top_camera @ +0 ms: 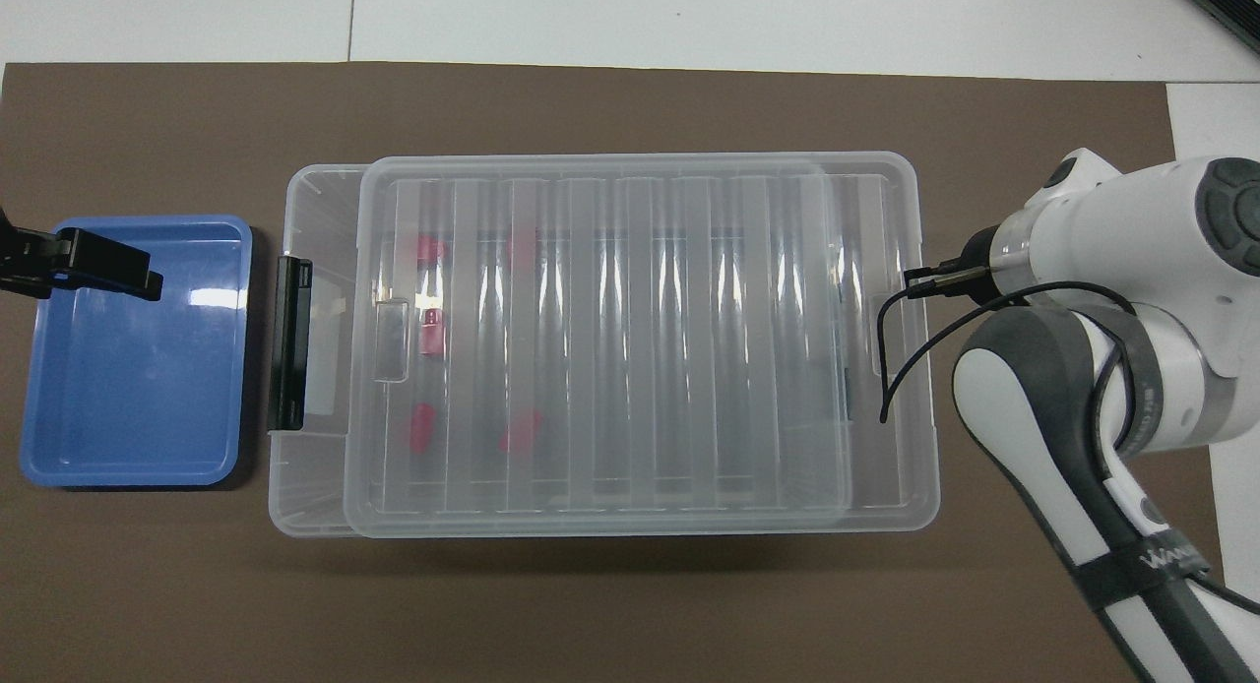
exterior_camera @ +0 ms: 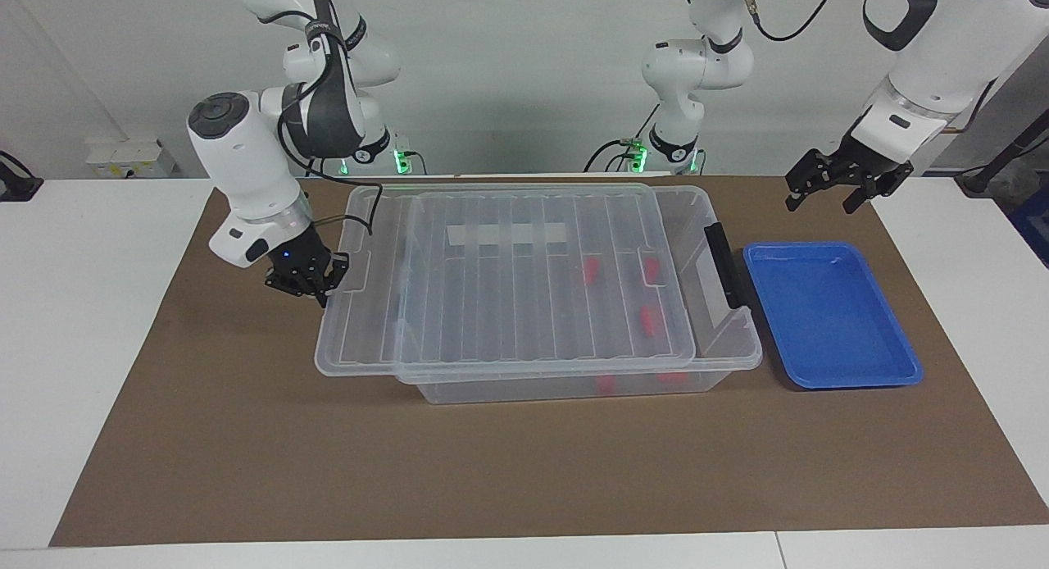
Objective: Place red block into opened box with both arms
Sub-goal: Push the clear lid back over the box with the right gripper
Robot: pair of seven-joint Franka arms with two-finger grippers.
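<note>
The clear box (exterior_camera: 737,360) (top_camera: 315,506) stands mid-table. Its ribbed lid (exterior_camera: 508,282) (top_camera: 630,339) lies over nearly all of it, leaving a narrow strip uncovered at the left arm's end. Several red blocks (exterior_camera: 651,319) (top_camera: 430,331) lie inside and show through the lid. My right gripper (exterior_camera: 315,286) (top_camera: 925,287) is shut, low, against the lid's edge at the right arm's end. My left gripper (exterior_camera: 822,202) (top_camera: 108,270) hangs open and holds nothing, in the air over the blue tray.
A shallow blue tray (exterior_camera: 828,315) (top_camera: 128,368) lies beside the box at the left arm's end of the brown mat. A black handle (exterior_camera: 725,261) (top_camera: 288,343) sits on the box's end wall beside the tray.
</note>
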